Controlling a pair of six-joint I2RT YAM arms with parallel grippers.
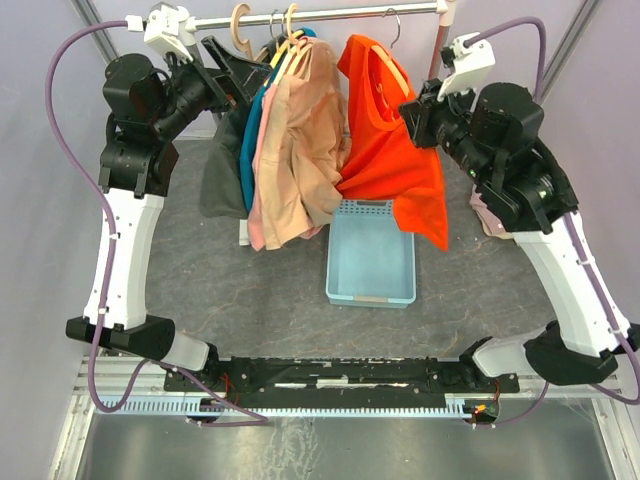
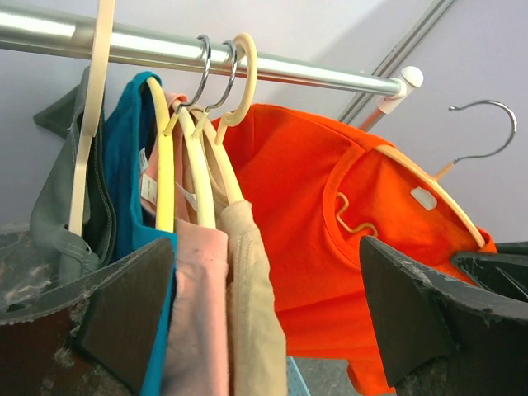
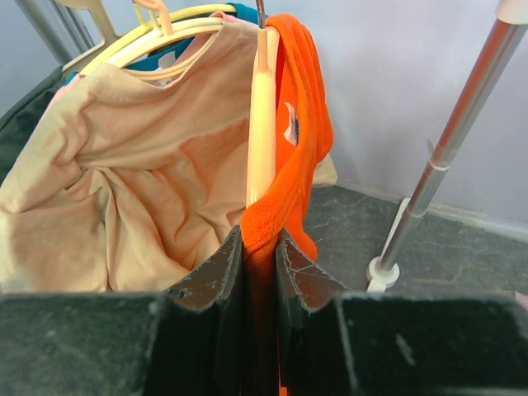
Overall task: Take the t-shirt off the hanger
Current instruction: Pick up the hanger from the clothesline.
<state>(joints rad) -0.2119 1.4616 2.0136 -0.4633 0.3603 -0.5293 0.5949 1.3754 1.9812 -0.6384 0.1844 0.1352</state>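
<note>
Left: for a clean step, bring the wide-released left jaws, grasping nothing, past the bunched grey, teal, pink and beige garments (image 1: 290,150) on the silver metal rail (image 1: 330,14). Steady the cream hanger with a metal hook (image 3: 262,124) near its neck before any pull. Centre-right: orange short-sleeved t-shirt (image 1: 385,140), draped on that hanger toward the rail's right end, above the pale blue plastic basket (image 1: 372,298) on the dark grey worktop (image 1: 250,290). Seat of the hook on the rail: cannot tell. Right: right jaws clenched on a fold of the orange fabric at the hanger's shoulder tip. Draw the cloth outward and down off that tip rather than straight down, keeping the hanger's arm out of the pinch, to avoid dragging the hanger along. Poses: white-and-black left arm (image 1: 125,230) upright from its base, wrist bent toward the garments at rail height. White-and-black right arm (image 1: 575,290) likewise raised, forearm angled inward, wrist level with the t-shirt's shoulder.
</note>
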